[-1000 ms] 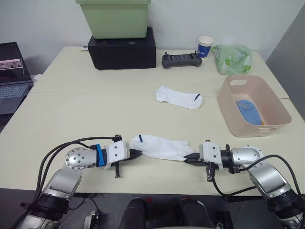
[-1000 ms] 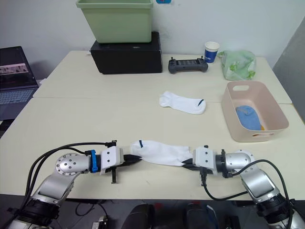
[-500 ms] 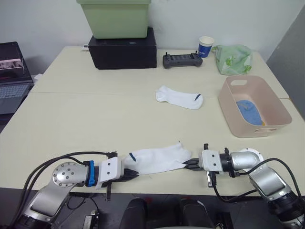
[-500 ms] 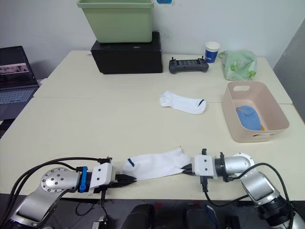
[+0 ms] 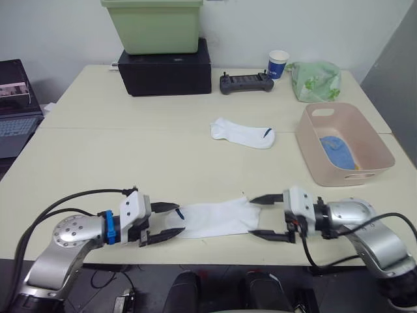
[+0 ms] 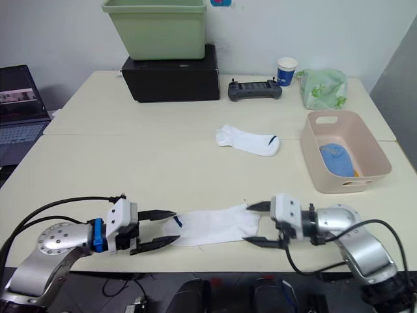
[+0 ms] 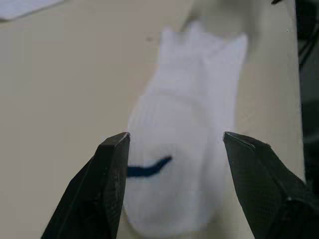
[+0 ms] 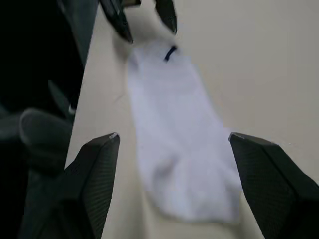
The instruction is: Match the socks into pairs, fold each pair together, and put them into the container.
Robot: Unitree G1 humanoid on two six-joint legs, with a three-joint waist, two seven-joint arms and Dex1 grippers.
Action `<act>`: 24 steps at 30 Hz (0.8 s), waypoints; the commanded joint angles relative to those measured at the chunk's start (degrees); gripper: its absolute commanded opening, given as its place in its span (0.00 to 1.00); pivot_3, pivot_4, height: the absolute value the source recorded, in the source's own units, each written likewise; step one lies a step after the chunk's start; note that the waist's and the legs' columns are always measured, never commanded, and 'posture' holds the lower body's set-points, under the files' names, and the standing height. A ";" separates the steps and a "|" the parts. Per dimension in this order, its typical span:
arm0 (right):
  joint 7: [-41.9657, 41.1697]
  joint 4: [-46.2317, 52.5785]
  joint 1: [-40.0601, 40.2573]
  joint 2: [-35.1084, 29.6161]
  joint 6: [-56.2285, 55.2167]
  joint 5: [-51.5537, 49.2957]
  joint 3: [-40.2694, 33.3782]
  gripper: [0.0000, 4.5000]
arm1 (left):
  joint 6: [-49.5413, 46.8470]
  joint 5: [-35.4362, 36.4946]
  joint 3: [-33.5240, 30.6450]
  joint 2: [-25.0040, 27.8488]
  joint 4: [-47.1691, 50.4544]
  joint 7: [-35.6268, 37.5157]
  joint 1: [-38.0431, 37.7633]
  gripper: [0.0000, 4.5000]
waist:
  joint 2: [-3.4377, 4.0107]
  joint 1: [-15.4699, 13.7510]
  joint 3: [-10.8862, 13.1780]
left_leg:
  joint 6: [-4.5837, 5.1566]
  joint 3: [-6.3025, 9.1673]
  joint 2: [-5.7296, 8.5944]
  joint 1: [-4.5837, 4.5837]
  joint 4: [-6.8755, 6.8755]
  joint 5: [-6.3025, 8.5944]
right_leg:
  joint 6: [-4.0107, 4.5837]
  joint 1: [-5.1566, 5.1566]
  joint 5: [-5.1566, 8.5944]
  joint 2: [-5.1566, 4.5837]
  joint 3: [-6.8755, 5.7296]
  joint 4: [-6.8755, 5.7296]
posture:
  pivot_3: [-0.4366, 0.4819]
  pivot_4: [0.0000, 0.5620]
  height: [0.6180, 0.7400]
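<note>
White ankle sock with a dark mark (image 5: 212, 218) lay flat at the table's near edge, seemingly laid out straight for pairing. The left gripper (image 5: 161, 223) and right gripper (image 5: 267, 216) flanked its ends, both spread wide, holding nothing. Farther off lay its white partner (image 5: 244, 133). Far right, the pale pink plastic tub (image 5: 374, 141) held a folded light blue pair (image 5: 337, 152).

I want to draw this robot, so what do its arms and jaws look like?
Both arms are shiny silver metal with round joints and looping black cables. Each wrist ends in a white boxy block. The left arm has a bright blue ring behind its block. The left gripper and right gripper each have two thin, pointed black fingers.
</note>
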State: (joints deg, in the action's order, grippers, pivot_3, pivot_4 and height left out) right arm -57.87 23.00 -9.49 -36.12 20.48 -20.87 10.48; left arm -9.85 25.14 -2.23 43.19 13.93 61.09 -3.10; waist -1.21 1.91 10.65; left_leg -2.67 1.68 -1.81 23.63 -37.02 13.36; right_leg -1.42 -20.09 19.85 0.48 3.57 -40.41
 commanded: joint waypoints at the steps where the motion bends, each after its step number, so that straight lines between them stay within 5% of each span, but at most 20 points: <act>1: 7.29 -3.73 -3.36 4.98 -2.88 7.92 5.14 0.64 | 0.20 -2.69 4.75 -4.74 -0.64 -3.26 3.10 0.48 | -0.02 -0.05 -0.02 | 0.00 0.00 0.02 0.00 0.01 0.00 | 0.00 0.00 0.00 0.00 0.00 0.02 | 0.48 0.27 1.00; 7: 9.16 -12.38 -5.40 7.45 -8.78 16.84 11.61 0.15 | 1.67 -11.85 12.82 -9.07 -4.10 -6.15 8.01 0.04 | -0.04 -0.23 -0.02 | -0.01 -0.01 0.11 0.16 -0.02 0.00 | 0.00 -0.12 0.00 -0.05 0.00 0.06 | 0.48 0.27 1.00; 9: 8.84 -14.44 -4.52 6.84 -9.83 17.40 11.15 0.01 | 2.34 -15.69 14.53 -7.98 -5.22 -6.58 8.48 0.00 | -0.03 -0.16 -0.02 | -0.01 -0.02 0.10 0.14 -0.01 0.00 | 0.00 -0.12 0.00 -0.03 0.03 0.03 | 0.48 0.27 1.00; 17: 6.22 -15.00 -0.93 0.91 -13.54 16.08 5.94 0.01 | 5.51 -13.49 8.57 -4.91 -7.41 -5.84 7.18 0.00 | -0.02 -0.12 -0.05 | 0.00 -0.04 0.07 -0.13 0.03 0.00 | 0.00 0.10 0.00 -0.05 0.03 0.02 | 0.48 0.27 1.00; 24: 3.00 -2.86 2.13 1.57 -7.04 3.67 1.61 0.01 | 5.00 -7.49 6.12 -3.16 -1.44 -1.02 5.90 0.00 | -0.03 0.02 -0.04 | 0.00 -0.05 0.03 -0.06 0.04 0.00 | 0.00 0.05 0.00 -0.05 0.05 0.03 | 0.48 0.27 1.00</act>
State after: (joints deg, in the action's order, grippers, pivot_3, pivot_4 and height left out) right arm -54.10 16.34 -7.45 -34.60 12.01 -14.87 13.01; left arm -4.43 15.14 4.73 39.12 9.18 58.32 3.38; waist -1.24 1.92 10.62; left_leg -2.68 1.63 -1.78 23.56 -36.98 13.36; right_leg -1.43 -20.04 19.85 0.43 3.63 -40.38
